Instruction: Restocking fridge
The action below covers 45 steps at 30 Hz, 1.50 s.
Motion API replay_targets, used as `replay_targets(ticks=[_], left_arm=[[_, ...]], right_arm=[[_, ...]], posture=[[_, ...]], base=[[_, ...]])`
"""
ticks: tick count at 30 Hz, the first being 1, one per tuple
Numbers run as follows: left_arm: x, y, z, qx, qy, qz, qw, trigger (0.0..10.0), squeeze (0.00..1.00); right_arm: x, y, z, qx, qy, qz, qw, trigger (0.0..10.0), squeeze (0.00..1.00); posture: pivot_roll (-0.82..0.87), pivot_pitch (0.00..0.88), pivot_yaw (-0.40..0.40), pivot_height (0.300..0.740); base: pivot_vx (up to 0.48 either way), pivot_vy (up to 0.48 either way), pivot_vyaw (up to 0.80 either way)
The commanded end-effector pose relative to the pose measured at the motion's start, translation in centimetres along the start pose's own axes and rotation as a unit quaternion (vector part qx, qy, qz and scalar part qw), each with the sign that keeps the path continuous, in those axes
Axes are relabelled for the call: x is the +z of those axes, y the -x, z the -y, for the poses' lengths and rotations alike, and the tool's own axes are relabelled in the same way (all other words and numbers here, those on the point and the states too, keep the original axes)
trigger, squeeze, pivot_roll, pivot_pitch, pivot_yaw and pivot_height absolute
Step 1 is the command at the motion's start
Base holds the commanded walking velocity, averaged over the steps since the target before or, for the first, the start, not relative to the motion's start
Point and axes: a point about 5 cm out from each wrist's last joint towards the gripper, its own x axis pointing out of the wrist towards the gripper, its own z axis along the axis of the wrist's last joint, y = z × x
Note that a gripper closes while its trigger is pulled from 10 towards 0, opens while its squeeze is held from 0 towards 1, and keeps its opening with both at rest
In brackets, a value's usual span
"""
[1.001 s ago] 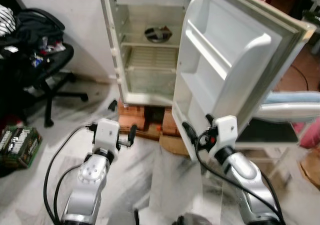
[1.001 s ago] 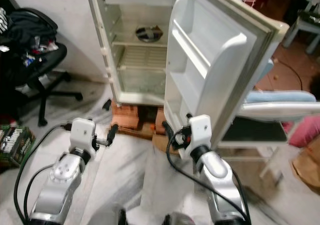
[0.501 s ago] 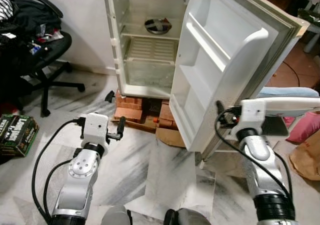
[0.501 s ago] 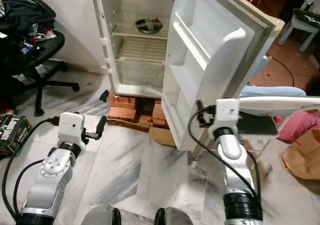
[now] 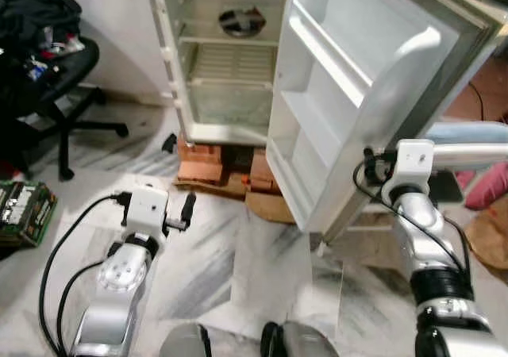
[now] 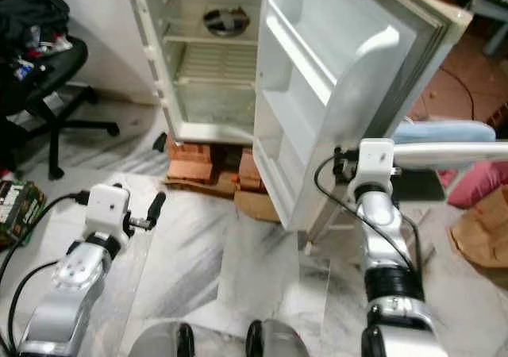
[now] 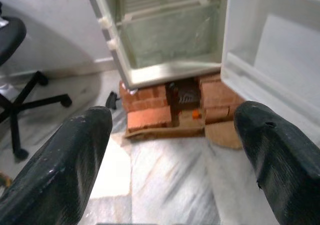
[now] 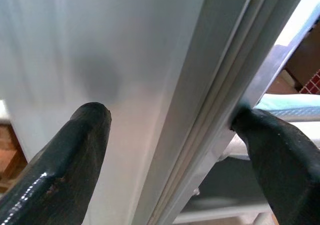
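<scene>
One white fridge [image 5: 208, 71] stood on a stack of red bricks [image 5: 208, 170], its single door [image 5: 349, 95] swung wide toward the robot. Inside, one dark round dish [image 5: 240, 21] sat on the upper shelf, above one wire shelf [image 5: 226, 62] and one clear drawer [image 7: 170, 35]; the door's three moulded bins looked bare.

The right gripper [image 8: 170, 135] was up at the outer edge of the door, its two fingers spread, one on the inner face and one beyond the gasket edge; whether they pressed the door could not be told. The left gripper [image 7: 170, 150] hung low over the marble floor [image 5: 206, 262], pointed at the bricks, its two fingers [image 7: 60, 170] parted and holding nothing.

One black office chair [image 5: 55, 79] stood at the left, with one green box [image 5: 24, 210] on the floor nearby.
</scene>
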Motion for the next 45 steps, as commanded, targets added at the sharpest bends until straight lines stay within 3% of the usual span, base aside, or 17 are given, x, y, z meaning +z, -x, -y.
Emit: replay_targets(ticks=[1, 5, 8, 10, 11, 14, 16, 17, 19, 20, 21, 22, 23, 28, 34, 37, 45], left_arm=[[0.0, 0.4, -0.9, 0.015, -0.002, -0.004, 1.000, 10.0, 0.00], [0.0, 0.8, -0.8, 0.022, 0.002, -0.005, 1.000, 10.0, 0.00], [-0.1, 1.1, -0.4, 0.017, 0.004, -0.005, 1.000, 10.0, 0.00], [-0.1, 1.1, -0.4, 0.012, 0.002, -0.006, 1.000, 10.0, 0.00], [-0.1, 1.1, -0.4, 0.011, 0.002, -0.006, 1.000, 10.0, 0.00], [0.1, 0.8, -0.6, 0.009, 0.001, -0.003, 1.000, 10.0, 0.00], [0.2, 0.6, -0.7, 0.008, -0.002, -0.002, 1.000, 10.0, 0.00], [0.3, 0.5, -0.7, 0.007, -0.002, 0.000, 1.000, 10.0, 0.00], [0.6, 0.3, -0.6, 0.003, -0.003, 0.006, 1.000, 10.0, 0.00], [0.6, 0.3, -0.6, 0.003, -0.003, 0.006, 1.000, 10.0, 0.00], [0.7, 0.2, -0.4, 0.000, -0.003, 0.008, 1.000, 10.0, 0.00], [0.7, 0.2, -0.4, 0.000, -0.003, 0.008, 1.000, 10.0, 0.00], [0.7, 0.2, -0.3, -0.002, -0.003, 0.009, 1.000, 10.0, 0.00], [0.7, -0.1, 0.5, -0.025, -0.011, 0.015, 1.000, 10.0, 0.00], [0.8, -1.6, 2.2, -0.065, -0.021, 0.036, 0.997, 10.0, 0.00], [1.6, -2.9, 3.1, -0.084, -0.035, 0.052, 0.994, 10.0, 0.00], [2.7, -4.5, 3.7, -0.095, -0.041, 0.077, 0.992, 10.0, 0.00]], right_arm=[[3.1, -1.2, -0.3, 0.011, -0.009, 0.054, 0.998, 10.0, 0.00], [4.2, -1.4, -1.6, 0.077, -0.088, 0.072, 0.991, 10.0, 0.00], [4.6, -0.4, -3.9, 0.177, -0.146, 0.085, 0.970, 10.0, 0.00], [5.2, 1.4, -6.3, 0.290, -0.224, 0.078, 0.927, 10.0, 0.00], [5.4, 1.9, -6.8, 0.314, -0.240, 0.076, 0.915, 10.0, 0.00], [6.6, 5.0, -8.6, 0.424, -0.278, 0.084, 0.858, 10.0, 0.00], [6.6, 6.2, -9.2, 0.461, -0.282, 0.077, 0.838, 10.0, 0.00], [5.9, 6.2, -9.2, 0.455, -0.264, 0.074, 0.847, 10.0, 0.00], [3.4, 5.4, -8.2, 0.380, -0.201, 0.056, 0.901, 10.0, 0.00], [3.4, 5.4, -8.2, 0.380, -0.201, 0.056, 0.901, 10.0, 0.00], [2.5, 5.0, -7.2, 0.329, -0.186, 0.047, 0.925, 10.0, 0.00], [2.5, 5.0, -7.2, 0.329, -0.186, 0.047, 0.925, 10.0, 0.00], [2.0, 5.0, -6.4, 0.292, -0.180, 0.037, 0.939, 10.0, 0.00], [0.0, 5.5, -5.0, 0.188, -0.132, 0.003, 0.973, 10.0, 0.00], [-2.7, 7.6, -8.0, 0.213, -0.079, -0.021, 0.973, 10.0, 0.00], [-1.9, 8.3, -9.1, 0.222, -0.085, -0.004, 0.971, 10.0, 0.00], [-1.1, 7.4, -7.6, 0.174, -0.058, 0.030, 0.983, 10.0, 0.00]], posture=[[0.10, 0.120, -0.017, 0.740], [0.11, 0.125, -0.024, 0.740], [0.11, 0.128, -0.020, 0.740], [0.10, 0.130, -0.017, 0.740], [0.10, 0.130, -0.017, 0.740], [0.09, 0.130, -0.009, 0.740], [0.09, 0.128, -0.007, 0.740], [0.09, 0.127, -0.004, 0.740], [0.09, 0.125, -0.003, 0.740], [0.09, 0.125, -0.003, 0.740], [0.08, 0.124, -0.003, 0.740], [0.08, 0.124, -0.003, 0.740], [0.08, 0.121, -0.003, 0.740], [0.05, 0.108, 0.001, 0.740], [0.03, 0.050, 0.009, 0.740], [0.02, 0.000, 0.023, 0.740], [-0.03, 0.000, 0.030, 0.740]], base=[[0.000, 0.000, 0.00], [0.000, 0.000, 0.00], [0.000, 0.000, 0.00], [0.000, 0.000, 0.00], [0.000, 0.000, 0.00], [0.000, 0.000, 0.00], [0.000, 0.000, 0.00], [0.000, 0.000, 0.00], [0.000, 0.000, 0.00], [0.000, 0.000, 0.00], [0.000, 0.000, 0.00], [0.000, 0.000, 0.00], [0.000, 0.000, 0.00], [0.000, 0.000, 0.00], [0.000, 0.000, 0.00], [0.000, 0.000, 0.00], [0.000, 0.000, 0.00]])
